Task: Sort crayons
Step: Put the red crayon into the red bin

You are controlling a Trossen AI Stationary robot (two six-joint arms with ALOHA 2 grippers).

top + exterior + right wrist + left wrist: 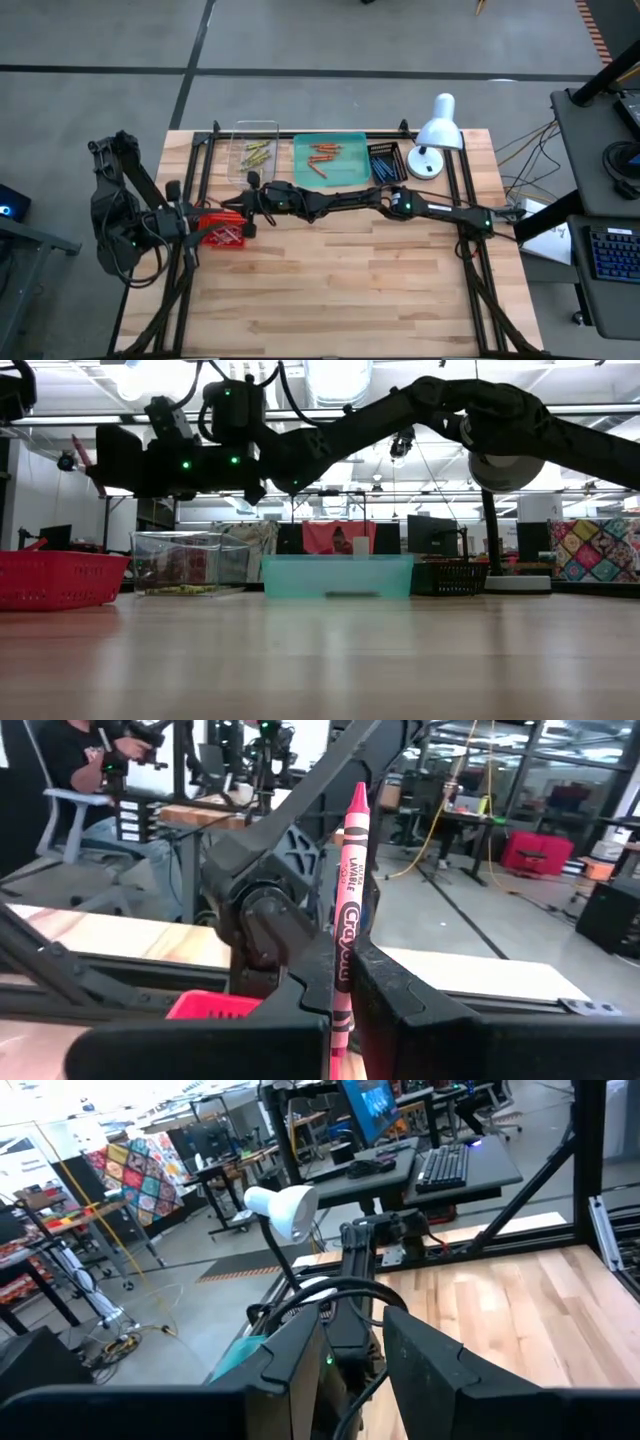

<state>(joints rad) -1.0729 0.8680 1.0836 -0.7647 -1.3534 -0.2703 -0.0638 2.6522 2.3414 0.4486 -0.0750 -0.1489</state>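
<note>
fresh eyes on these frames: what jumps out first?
The right claw, stretched across the table toward the left side near the red basket, is shut on a red crayon held upright. Along the far edge sit a clear bin, a teal tray with orange crayons, and a white desk lamp.

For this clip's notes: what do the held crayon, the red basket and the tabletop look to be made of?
The crayon in the right hand: likely wax inside a matte pink paper wrapper, going by the printed label.
The red basket: probably moulded plastic; its wall is an open lattice with an even, dull colour.
The tabletop: light wood, apparently joined strips with visible grain and a smooth, slightly glossy finish.
</note>
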